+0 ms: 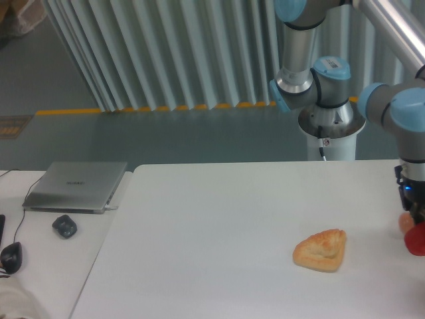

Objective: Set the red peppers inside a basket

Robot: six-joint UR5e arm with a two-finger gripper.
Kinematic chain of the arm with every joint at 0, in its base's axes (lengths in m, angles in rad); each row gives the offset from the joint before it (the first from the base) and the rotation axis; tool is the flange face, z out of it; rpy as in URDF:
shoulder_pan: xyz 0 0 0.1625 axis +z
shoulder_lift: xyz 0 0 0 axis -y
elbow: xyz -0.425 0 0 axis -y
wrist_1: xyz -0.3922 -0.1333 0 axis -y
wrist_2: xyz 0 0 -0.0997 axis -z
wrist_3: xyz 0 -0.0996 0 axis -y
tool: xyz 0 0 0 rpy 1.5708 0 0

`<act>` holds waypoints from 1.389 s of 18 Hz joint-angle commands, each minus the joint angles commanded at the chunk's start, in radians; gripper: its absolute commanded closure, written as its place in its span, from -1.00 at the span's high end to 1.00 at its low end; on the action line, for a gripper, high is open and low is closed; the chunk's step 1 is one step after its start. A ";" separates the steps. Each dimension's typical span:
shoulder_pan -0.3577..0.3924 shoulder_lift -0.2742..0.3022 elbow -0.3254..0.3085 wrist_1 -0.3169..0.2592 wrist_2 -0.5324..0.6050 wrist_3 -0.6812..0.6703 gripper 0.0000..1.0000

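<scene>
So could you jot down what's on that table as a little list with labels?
bread: golden piece, lying alone right of the table's middle
red pepper: partly visible at the right edge
small orange item: just above the pepper
pincer: at the right edge, over the pepper; open or shut unclear
basket: none in view
side desk: closed laptop

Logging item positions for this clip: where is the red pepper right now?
The pepper sits at the table's far right edge, partly cut off by the frame. It is just under the tool, beside a small orange item and right of the bread.
</scene>
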 joint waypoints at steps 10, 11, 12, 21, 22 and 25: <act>0.060 -0.072 0.075 0.080 0.000 0.012 -0.27; 0.060 -0.080 0.087 0.090 -0.002 0.011 -0.27; 0.062 -0.089 0.089 0.094 -0.002 0.012 -0.27; 0.094 -0.132 0.097 0.137 0.000 0.012 -0.27; 0.094 -0.132 0.097 0.137 0.000 0.014 -0.27; 0.094 -0.140 0.100 0.137 0.000 0.012 -0.06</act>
